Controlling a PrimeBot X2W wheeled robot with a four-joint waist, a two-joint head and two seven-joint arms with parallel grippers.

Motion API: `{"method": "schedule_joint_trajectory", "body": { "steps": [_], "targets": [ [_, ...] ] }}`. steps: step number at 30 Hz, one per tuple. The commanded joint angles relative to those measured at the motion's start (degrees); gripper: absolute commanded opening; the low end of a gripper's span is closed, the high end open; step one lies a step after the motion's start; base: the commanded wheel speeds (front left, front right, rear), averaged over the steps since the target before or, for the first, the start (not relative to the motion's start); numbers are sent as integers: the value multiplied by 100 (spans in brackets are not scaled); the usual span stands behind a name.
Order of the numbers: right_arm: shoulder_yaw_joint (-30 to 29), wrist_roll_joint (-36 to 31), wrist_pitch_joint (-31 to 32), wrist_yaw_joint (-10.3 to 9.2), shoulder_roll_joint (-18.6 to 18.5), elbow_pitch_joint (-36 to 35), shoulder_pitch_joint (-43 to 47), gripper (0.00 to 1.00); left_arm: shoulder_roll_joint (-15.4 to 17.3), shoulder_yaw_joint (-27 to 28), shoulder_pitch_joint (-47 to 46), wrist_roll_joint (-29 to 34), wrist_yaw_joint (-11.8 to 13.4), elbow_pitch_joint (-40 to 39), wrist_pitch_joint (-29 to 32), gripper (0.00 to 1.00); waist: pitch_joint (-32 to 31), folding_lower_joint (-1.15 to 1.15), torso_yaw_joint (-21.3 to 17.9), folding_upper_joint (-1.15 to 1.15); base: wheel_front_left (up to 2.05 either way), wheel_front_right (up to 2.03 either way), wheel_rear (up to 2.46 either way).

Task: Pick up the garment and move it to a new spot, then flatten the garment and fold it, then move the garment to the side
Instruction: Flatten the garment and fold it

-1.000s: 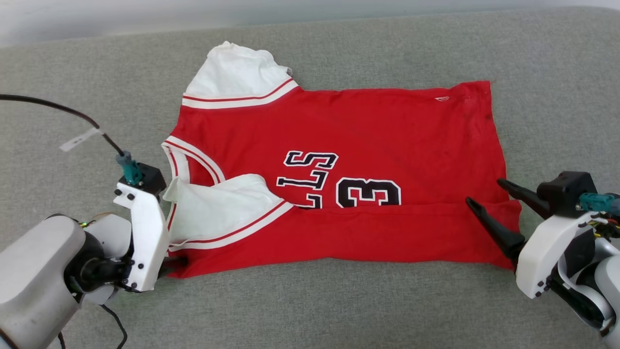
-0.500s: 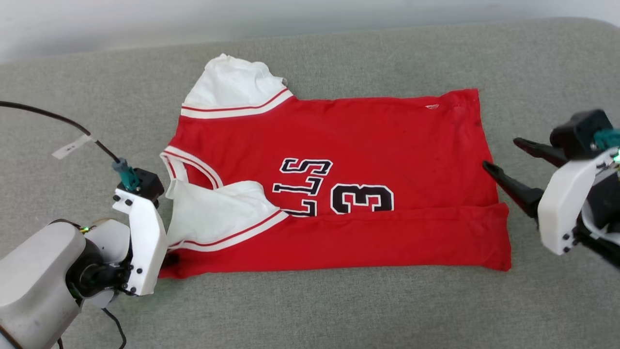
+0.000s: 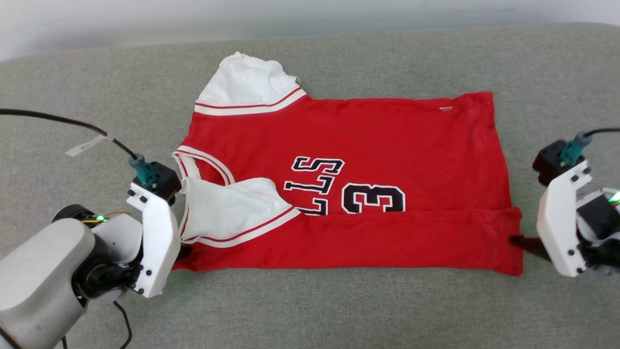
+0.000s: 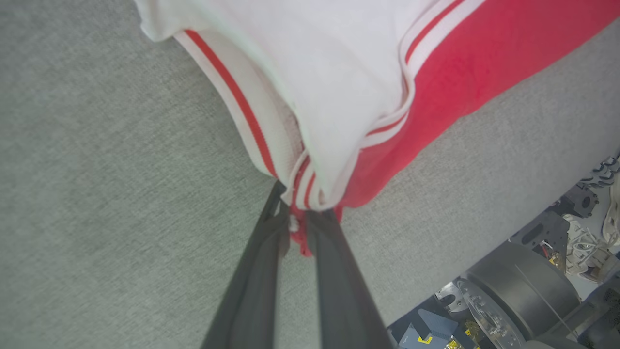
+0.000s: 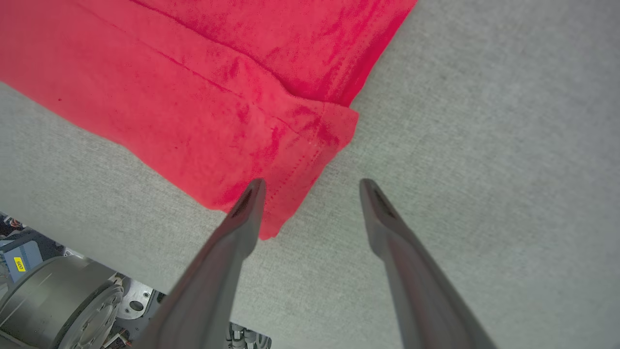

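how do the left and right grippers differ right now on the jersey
The left gripper is shut, pinching the jersey's collar-end corner; the right gripper is open, holding nothing. The left's fingers have cloth bunched between them; the right's stand apart at the hem corner. Both sit at the jersey's near edge.

One high overview and two close wrist looks at opposite ends of the red jersey (image 3: 387, 135).
The head camera looks forward and down from the near edge of the grey fabric surface (image 3: 310, 310), taking in the whole jersey at middle range. The left wrist camera sits close, looking along the left hand (image 4: 300, 220) at the white sleeve (image 4: 339, 72) and the near corner. The right wrist camera, equally close, looks along the right hand (image 5: 314, 183) at the near hem corner. Each wrist view shares its corner with the head view.
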Motion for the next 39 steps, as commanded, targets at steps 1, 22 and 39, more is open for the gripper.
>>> {"method": "schedule_joint_trajectory", "body": {
  "steps": [1, 22, 39],
  "targets": [
    [28, -10, -32, -3, 163, 228, 111, 100, -38, -17, -91, 51, -13, -48, -5, 0, 72, 0, 55, 0, 0, 0, 0],
    [625, 162, -1321, -3, 216, 286, 366, 0, 241, 18, 551, -183, 133, -355, -330, 0, -479, 0, -3, 0, 0, 0, 0],
    [578, 331, -1251, -4, -426, -253, 1333, 0, 555, -177, 1592, -464, 594, -1036, -561, 0, -431, 0, -38, 0, 0, 0, 0]
  ]
}}
